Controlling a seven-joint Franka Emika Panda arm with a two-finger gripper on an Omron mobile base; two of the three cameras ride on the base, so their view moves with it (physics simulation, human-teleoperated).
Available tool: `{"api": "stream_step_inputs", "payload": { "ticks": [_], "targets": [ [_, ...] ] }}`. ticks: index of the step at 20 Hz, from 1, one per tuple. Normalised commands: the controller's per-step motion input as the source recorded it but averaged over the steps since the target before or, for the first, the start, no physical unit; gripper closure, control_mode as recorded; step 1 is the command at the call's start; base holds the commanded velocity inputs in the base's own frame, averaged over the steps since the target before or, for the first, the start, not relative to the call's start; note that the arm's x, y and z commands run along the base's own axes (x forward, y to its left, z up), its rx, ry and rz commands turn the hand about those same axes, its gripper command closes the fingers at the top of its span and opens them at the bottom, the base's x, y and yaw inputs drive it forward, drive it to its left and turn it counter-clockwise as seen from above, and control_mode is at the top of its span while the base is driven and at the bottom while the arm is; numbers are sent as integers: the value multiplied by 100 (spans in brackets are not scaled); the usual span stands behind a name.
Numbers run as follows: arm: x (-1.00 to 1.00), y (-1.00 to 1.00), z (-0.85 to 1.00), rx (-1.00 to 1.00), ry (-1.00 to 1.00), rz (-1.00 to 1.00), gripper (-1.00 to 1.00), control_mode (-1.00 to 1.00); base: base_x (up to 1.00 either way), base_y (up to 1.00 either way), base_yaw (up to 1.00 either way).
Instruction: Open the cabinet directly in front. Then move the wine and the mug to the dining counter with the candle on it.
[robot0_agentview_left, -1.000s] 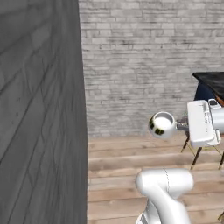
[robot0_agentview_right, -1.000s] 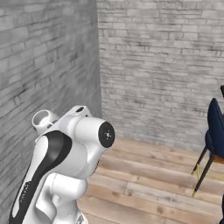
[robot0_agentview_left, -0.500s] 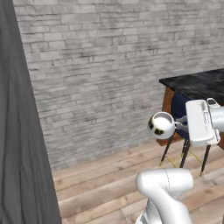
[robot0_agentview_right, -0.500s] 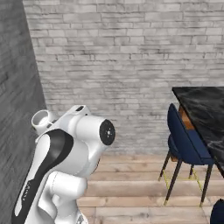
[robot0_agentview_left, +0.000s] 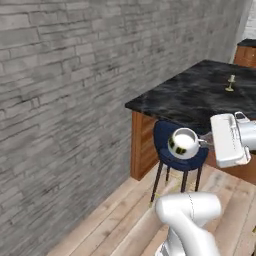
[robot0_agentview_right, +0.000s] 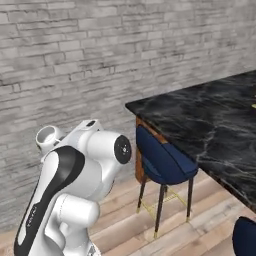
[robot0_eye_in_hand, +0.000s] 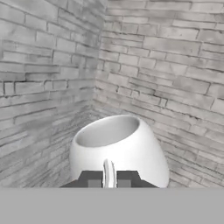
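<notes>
Grey brick wall (robot0_agentview_left: 65, 100) runs across the back of both base views; I see it meet a second brick wall at a corner in the hand view. Wood plank floor (robot0_agentview_left: 120, 225) below.

Counter (robot0_agentview_left: 200, 95): black marble top with white veins, brown wooden side, reaching in from the right. In the right base view the same top (robot0_agentview_right: 210, 125) takes up the right half.

A blue chair (robot0_agentview_right: 162, 165) on thin dark legs stands at the counter's near corner, its seat tucked partly under the edge. From the left base view I see it behind the mug.

Candle (robot0_agentview_left: 231, 83): small, pale, on a thin gold stem, upright on the counter top, far side, well apart from the mug.

Mug (robot0_agentview_left: 183, 144): white, rounded, dark marks on its side, held in the air near the counter's front edge, not resting on anything. In the hand view its mouth (robot0_eye_in_hand: 118, 148) tilts away toward the wall corner.

Hand (robot0_eye_in_hand: 108, 178): fingers pinched narrow on the mug's thin handle, one tip on each side.
</notes>
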Motion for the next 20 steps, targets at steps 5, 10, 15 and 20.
{"api": "stream_step_inputs", "payload": {
  "ticks": [5,10,15,20],
  "targets": [
    [0,0,0,0,0,0,100,100,26,32,-95],
    [0,0,0,0,0,0,100,100,1,-19,-97],
    [0,0,0,0,0,0,100,100,1,-22,-62],
    [0,0,0,0,0,0,100,100,20,23,-7]
  ]
}}
